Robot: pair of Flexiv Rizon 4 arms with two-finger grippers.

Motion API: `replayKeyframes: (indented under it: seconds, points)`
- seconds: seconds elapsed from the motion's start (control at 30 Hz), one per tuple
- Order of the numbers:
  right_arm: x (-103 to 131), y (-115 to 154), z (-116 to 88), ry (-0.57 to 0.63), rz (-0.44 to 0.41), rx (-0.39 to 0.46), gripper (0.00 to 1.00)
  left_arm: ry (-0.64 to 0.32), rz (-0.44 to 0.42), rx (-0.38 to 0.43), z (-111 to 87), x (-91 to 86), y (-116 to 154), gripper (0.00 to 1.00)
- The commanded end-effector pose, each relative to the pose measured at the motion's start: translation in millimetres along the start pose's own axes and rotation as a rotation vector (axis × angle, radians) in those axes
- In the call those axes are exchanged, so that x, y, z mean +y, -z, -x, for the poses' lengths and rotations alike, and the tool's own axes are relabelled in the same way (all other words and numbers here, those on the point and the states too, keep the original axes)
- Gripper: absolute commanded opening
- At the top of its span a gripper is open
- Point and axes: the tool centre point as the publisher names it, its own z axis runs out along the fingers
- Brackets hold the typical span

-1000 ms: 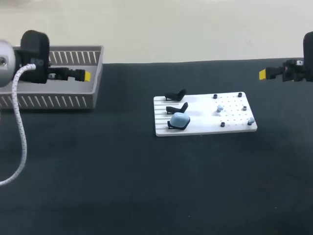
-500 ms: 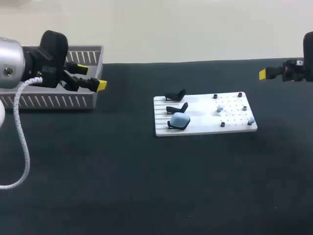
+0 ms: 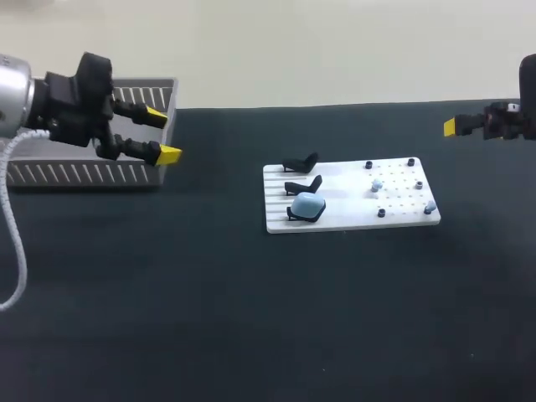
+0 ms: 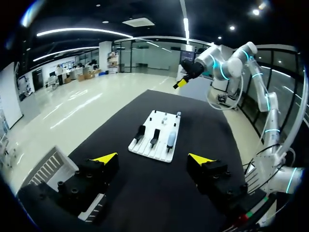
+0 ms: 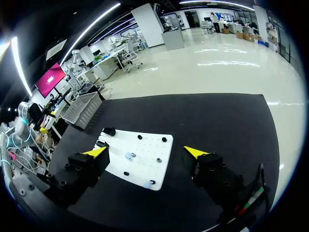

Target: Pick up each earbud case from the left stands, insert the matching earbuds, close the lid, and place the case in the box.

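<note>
The black table [image 3: 251, 318] carries a grey slatted plastic box [image 3: 84, 172] at upper left and a white board [image 3: 352, 219] at centre. The left gripper [image 3: 162, 134], fingers apart and empty, is at the box's right end. The right gripper [image 3: 450, 127], fingers apart, is at the right edge. Of 3 black stands [image 3: 301, 184] on the board's left, the lowest holds the pale blue earbud case [image 3: 308, 204]. Small earbuds [image 3: 376, 186] lie on the board's right half.
</note>
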Motion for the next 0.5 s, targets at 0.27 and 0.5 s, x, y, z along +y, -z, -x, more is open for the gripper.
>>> replayKeyframes:
  seconds: [0.27,0.5]
  points:
    - [-1,0,0,0.001,0.002,0.0,1.0,-0.036,-0.127,-0.03,-3.1,0.3,-3,1.0]
    - [-1,0,0,0.001,0.002,0.0,1.0,-0.151,-0.156,-0.011,-1.2,-11.9,-40,1.0]
